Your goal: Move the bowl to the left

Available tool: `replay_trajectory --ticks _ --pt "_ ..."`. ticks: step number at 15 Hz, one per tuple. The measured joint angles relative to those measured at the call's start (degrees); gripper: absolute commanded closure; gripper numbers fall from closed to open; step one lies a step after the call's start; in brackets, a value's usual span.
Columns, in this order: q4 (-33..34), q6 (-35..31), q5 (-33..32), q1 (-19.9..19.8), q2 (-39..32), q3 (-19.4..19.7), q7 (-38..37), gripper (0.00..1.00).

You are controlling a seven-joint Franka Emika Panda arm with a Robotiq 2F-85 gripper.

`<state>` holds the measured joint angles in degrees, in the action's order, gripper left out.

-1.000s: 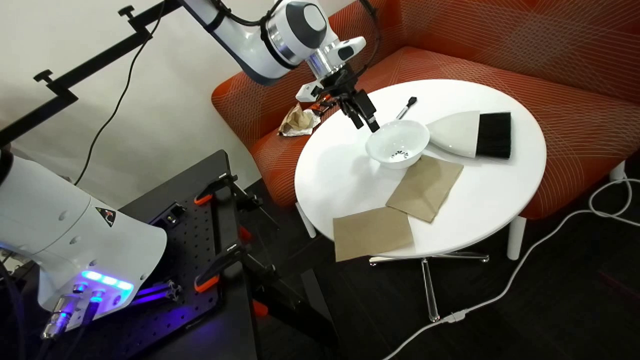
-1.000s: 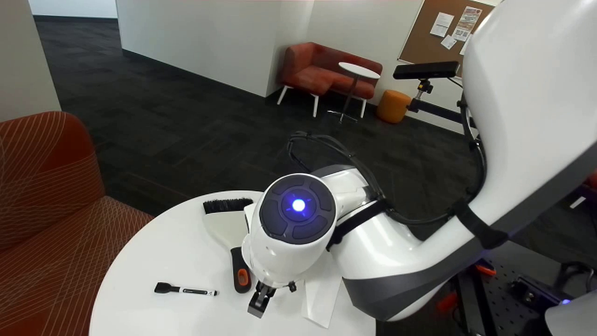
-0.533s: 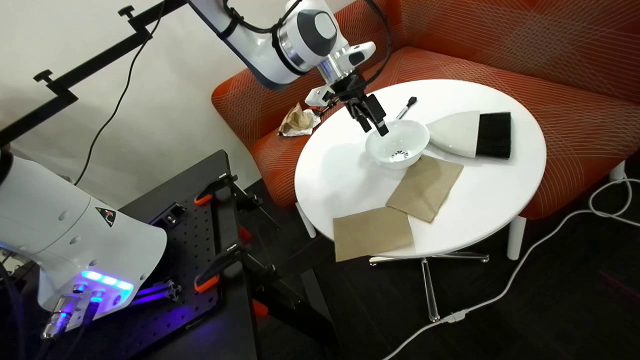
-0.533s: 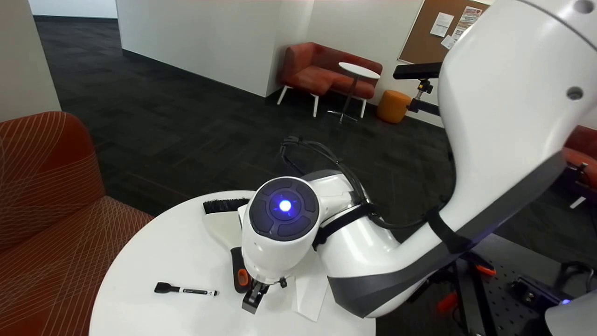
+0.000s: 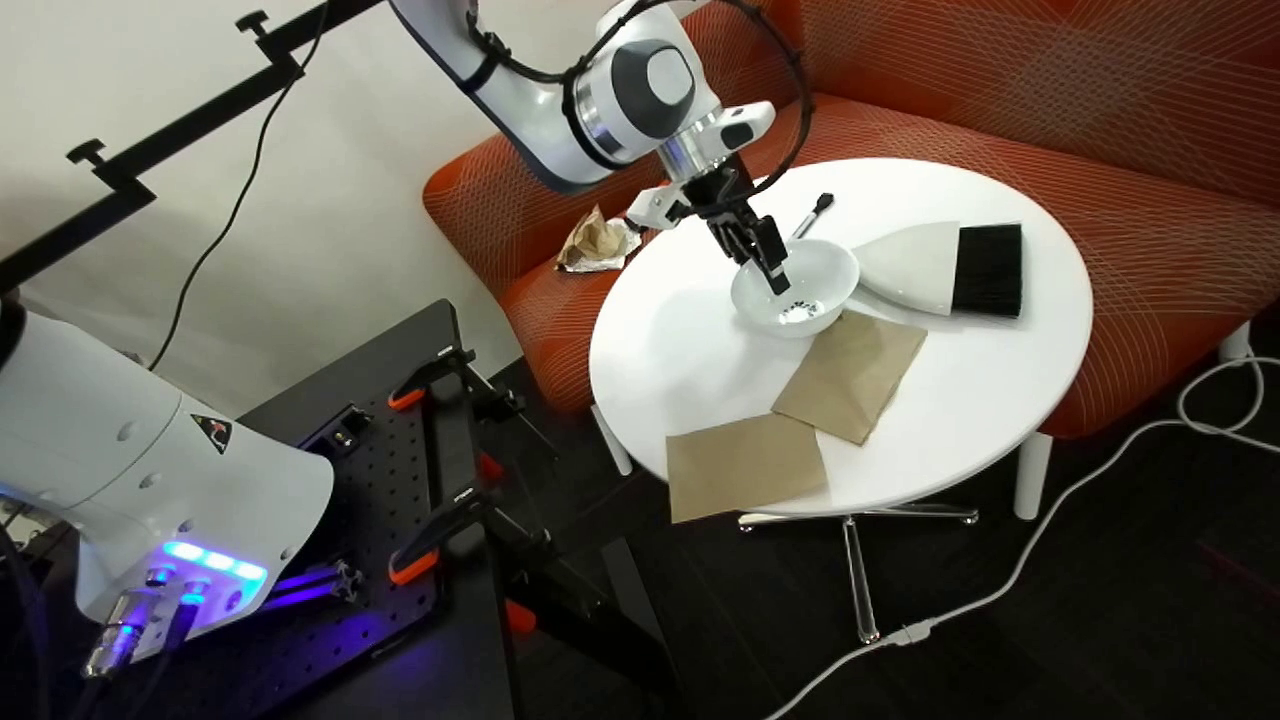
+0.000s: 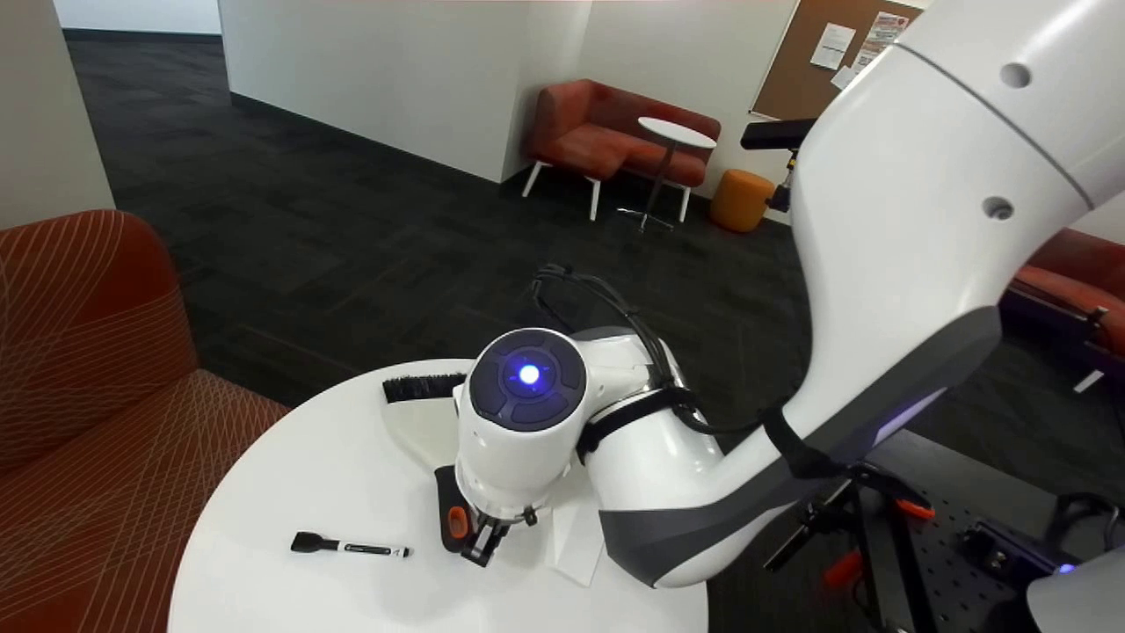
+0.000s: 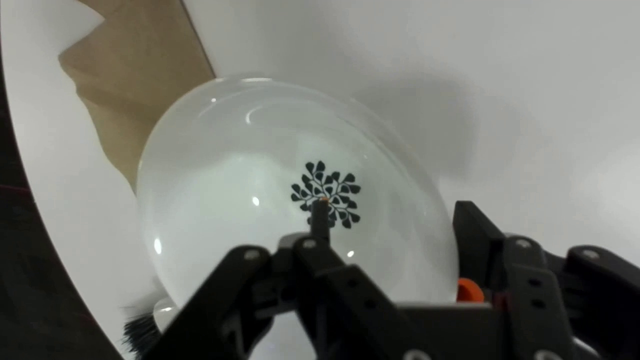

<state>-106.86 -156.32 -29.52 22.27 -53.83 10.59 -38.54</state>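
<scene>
The bowl (image 5: 828,278) is white and round with a dark leaf print inside. It stands upright on the round white table, and its edge meets a tan napkin. My gripper (image 5: 764,272) is at the bowl's rim. In the wrist view the gripper (image 7: 392,206) is open, with one finger over the inside of the bowl (image 7: 220,200) and the other just outside the rim. The rim lies between the fingers, and I cannot tell whether either finger touches it. In an exterior view the arm hides the bowl, and only part of the gripper (image 6: 482,547) shows.
A brush with a pale body (image 5: 912,268) and black bristles lies beside the bowl. A marker (image 5: 810,217) lies behind it. Two tan napkins (image 5: 858,378) (image 5: 745,465) lie in front, one overhanging the table edge. A red sofa (image 5: 1020,130) borders the table.
My gripper has moved right and down in an exterior view, from beside the bowl to its rim, with a finger now over the inside. The bowl has not moved.
</scene>
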Motion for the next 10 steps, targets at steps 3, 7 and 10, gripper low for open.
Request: replay_trajectory --ticks 3,7,10 --pt "0.0 -1.2 2.0 0.4 -0.2 0.9 1.2 0.88" --pt "-0.1 -1.4 4.4 2.1 -0.2 2.1 1.2 1.00" --pt "-1.0 -1.4 6.4 4.0 0.2 3.2 1.2 0.98"
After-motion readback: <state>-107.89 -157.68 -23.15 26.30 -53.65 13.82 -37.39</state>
